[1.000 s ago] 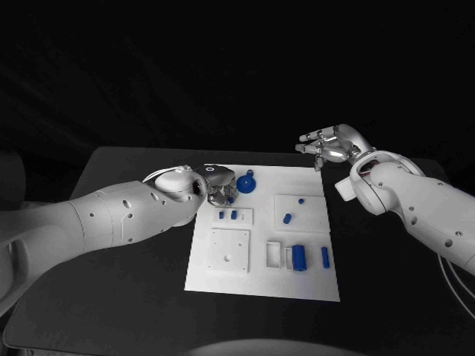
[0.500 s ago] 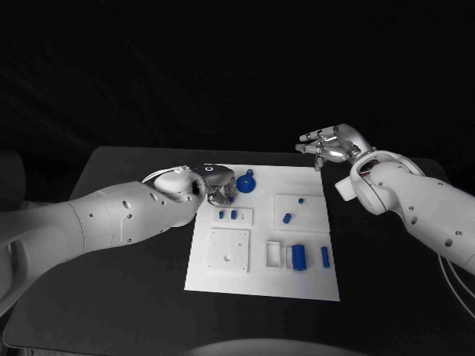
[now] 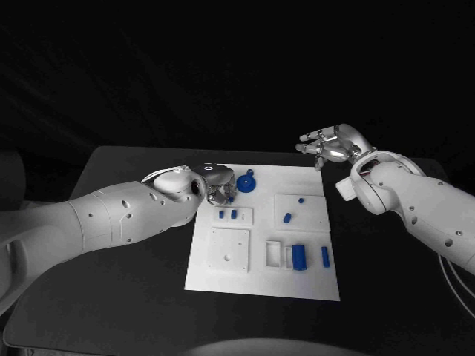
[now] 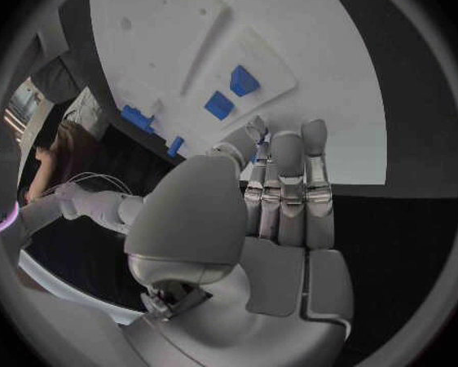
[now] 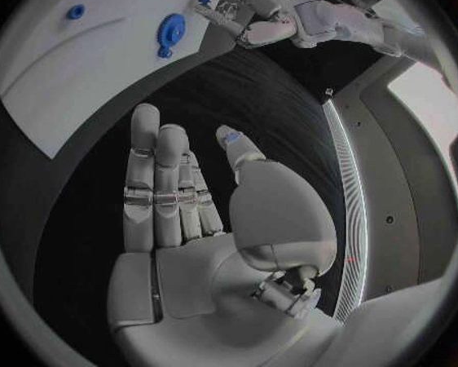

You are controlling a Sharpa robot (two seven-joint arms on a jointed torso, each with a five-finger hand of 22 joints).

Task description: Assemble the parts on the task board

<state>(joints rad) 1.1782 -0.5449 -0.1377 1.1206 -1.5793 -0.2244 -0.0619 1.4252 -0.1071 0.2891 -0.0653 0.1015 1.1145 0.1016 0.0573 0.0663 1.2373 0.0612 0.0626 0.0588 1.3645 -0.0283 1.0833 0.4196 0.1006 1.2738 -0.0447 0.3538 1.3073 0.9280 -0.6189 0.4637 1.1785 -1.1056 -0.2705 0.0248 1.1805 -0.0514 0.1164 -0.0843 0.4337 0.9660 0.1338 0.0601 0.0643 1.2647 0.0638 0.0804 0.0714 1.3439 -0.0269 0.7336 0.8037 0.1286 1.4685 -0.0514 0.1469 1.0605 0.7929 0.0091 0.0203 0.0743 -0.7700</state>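
The white task board (image 3: 261,274) lies mid-table. My left hand (image 3: 216,180) hovers over its far left corner, beside a round blue part (image 3: 246,182). In the left wrist view the left hand (image 4: 260,212) has its fingers together, with a small blue part (image 4: 257,150) pinched against the thumb. Just beyond the fingertips, two small blue parts (image 4: 232,92) sit in a white holder. My right hand (image 3: 329,147) is raised off the board's far right corner, fingers close together and holding nothing; the right wrist view shows its bare palm (image 5: 188,212).
On the board are a blue peg (image 3: 288,218) in a square plate, a white square plate with a hole (image 3: 229,250), and blue blocks (image 3: 298,256) near the front right. Black table (image 3: 109,297) surrounds the board.
The left hand's fingers have stayed about where they were. The right hand has not moved.
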